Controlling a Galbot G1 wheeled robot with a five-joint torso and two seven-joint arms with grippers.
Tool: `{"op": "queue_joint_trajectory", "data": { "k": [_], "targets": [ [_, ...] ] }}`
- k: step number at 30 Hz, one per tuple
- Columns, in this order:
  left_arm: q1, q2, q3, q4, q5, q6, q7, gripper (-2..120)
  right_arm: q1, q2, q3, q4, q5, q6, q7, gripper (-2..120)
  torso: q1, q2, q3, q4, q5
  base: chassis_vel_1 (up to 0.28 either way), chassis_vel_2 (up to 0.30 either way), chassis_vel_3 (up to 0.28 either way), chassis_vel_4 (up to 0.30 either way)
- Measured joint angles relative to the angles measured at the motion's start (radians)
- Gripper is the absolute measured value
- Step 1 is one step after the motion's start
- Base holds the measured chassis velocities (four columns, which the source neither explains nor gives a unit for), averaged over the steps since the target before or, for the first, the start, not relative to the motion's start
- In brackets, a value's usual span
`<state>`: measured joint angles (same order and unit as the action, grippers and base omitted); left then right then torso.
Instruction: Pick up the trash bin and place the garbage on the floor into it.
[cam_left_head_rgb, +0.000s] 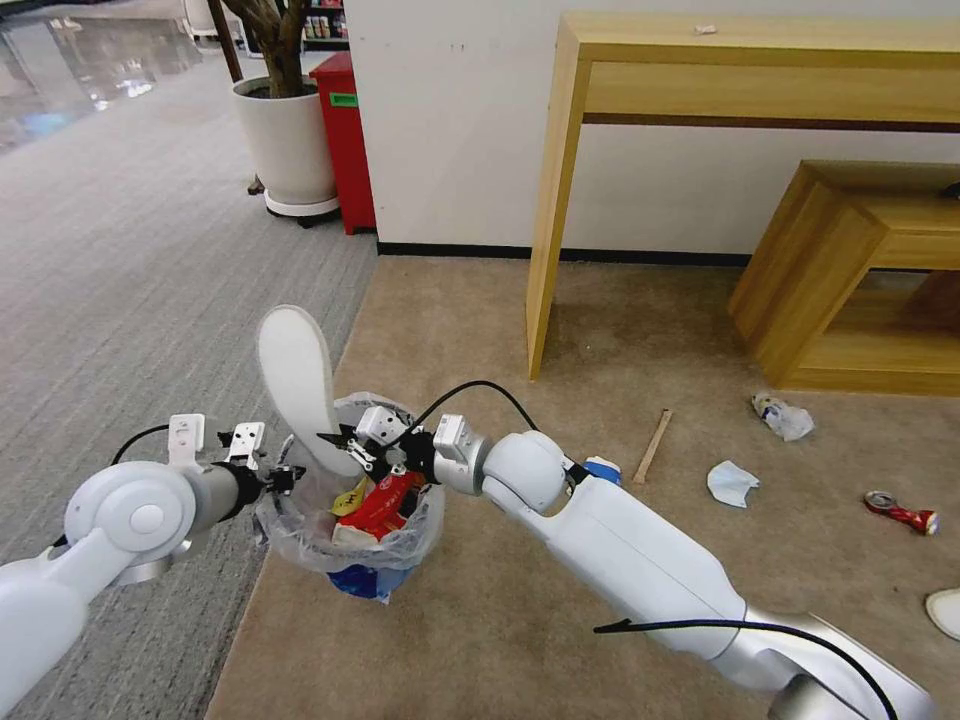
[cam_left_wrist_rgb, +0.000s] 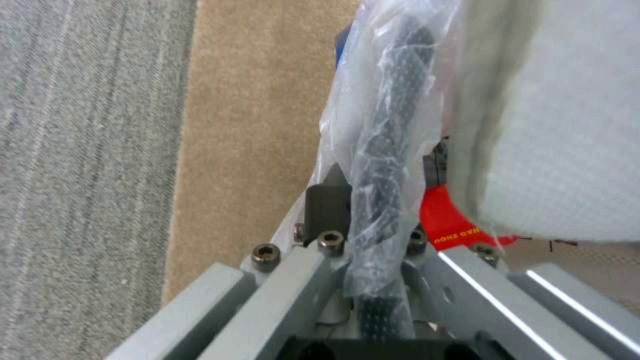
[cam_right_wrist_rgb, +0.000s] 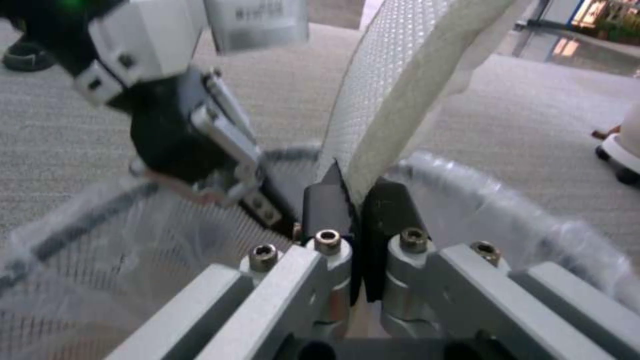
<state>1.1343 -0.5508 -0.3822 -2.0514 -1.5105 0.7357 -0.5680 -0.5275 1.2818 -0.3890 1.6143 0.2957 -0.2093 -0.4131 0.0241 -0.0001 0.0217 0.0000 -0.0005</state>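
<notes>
Trash bin, small, black and lined with a clear plastic bag, is held over the near edge of the tan carpet, close to the seam with the grey carpet. Left gripper is clamped on the bin's rim; the left wrist view shows the bagged black rim running between its jaws. Inside the bin lie red and yellow wrappers.

White foam insole stands upright with its lower end inside the bin mouth and most of its length rising above the rim. Right gripper pinches that lower end; the right wrist view shows the black pads closed narrow on the insole's edge, directly above the bag.

Step in hand, as judged: depositing the insole. The next move calls for the right jaws to part so the insole drops, though it is long enough to go on sticking out.

Outstanding on the carpet, well apart from the bin: a wooden stick, a face mask, a crumpled wrapper, a crushed red can, and a white piece at the right edge. A blue item shows just behind the right arm. Task judged partly complete.
</notes>
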Motion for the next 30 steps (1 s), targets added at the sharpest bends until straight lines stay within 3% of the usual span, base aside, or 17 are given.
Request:
{"op": "queue_joint_trajectory", "data": {
  "k": [5, 12, 15, 24, 30],
  "targets": [
    [0.029, 0.008, -0.032, -0.008, 0.031, 0.0, 0.034, 0, -0.009, 0.011, -0.017, -0.008, -0.007, -0.002, 0.016, 1, 0.0, 0.0, 0.0, 0.0, 0.0, 0.0, 0.0, 0.0, 0.0],
    [0.07, 0.011, -0.071, -0.009, 0.089, 0.0, 0.08, 0, -0.02, 0.007, -0.031, 0.008, -0.006, -0.002, 0.054, 24, 0.0, 0.0, 0.0, -0.0001, 0.0001, 0.0, 0.0, 0.0, 0.0],
    [0.099, 0.009, -0.093, -0.014, 0.114, 0.0, 0.099, 0, -0.023, 0.005, -0.031, 0.011, -0.004, -0.001, 0.057, 40, 0.0, 0.0, 0.0, 0.0, 0.0001, 0.0, 0.0, 0.0, 0.0],
    [0.141, 0.015, -0.133, -0.025, 0.125, 0.0, 0.112, 0, -0.034, 0.004, -0.025, 0.025, 0.003, 0.0, 0.066, 68, 0.0, 0.0, 0.0, 0.0, 0.0001, 0.0, 0.0, 0.0, 0.0],
    [0.186, 0.031, -0.176, -0.034, 0.136, 0.0, 0.129, 0, -0.052, 0.002, -0.026, 0.032, 0.003, 0.0, 0.069, 93, 0.0, 0.0, 0.0, -0.0001, 0.0001, 0.0, 0.0, 0.0, 0.0]
  ]
}}
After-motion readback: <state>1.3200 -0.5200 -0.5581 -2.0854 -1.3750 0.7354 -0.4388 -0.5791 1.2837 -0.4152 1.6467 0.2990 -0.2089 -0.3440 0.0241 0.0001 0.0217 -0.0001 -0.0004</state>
